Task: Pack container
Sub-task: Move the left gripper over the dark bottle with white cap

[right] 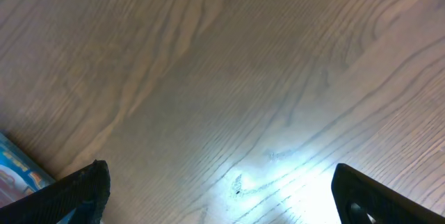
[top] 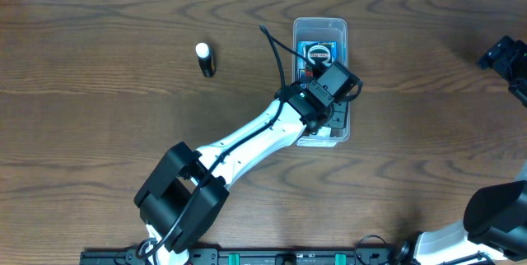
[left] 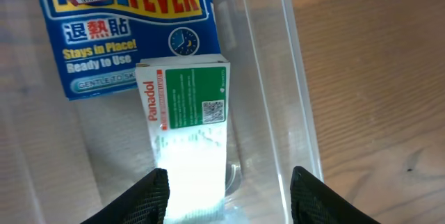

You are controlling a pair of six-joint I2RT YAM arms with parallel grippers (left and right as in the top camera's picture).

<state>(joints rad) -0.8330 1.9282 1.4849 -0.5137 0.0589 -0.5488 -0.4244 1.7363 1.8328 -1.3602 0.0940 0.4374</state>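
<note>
The clear plastic container (top: 320, 28) stands at the back middle of the table. In the left wrist view its wall (left: 278, 78) runs down the frame. Inside lie a white and green Panadol box (left: 186, 106) and a blue fever-patch packet (left: 125, 29), also seen from overhead (top: 319, 53). My left gripper (left: 229, 196) is open over the container, its fingers either side of the Panadol box's near end without holding it. My right gripper (right: 219, 193) is open and empty over bare wood at the far right (top: 504, 58).
A small black tube with a white cap (top: 204, 59) lies on the table left of the container. A blue packet corner (right: 21, 168) shows at the lower left of the right wrist view.
</note>
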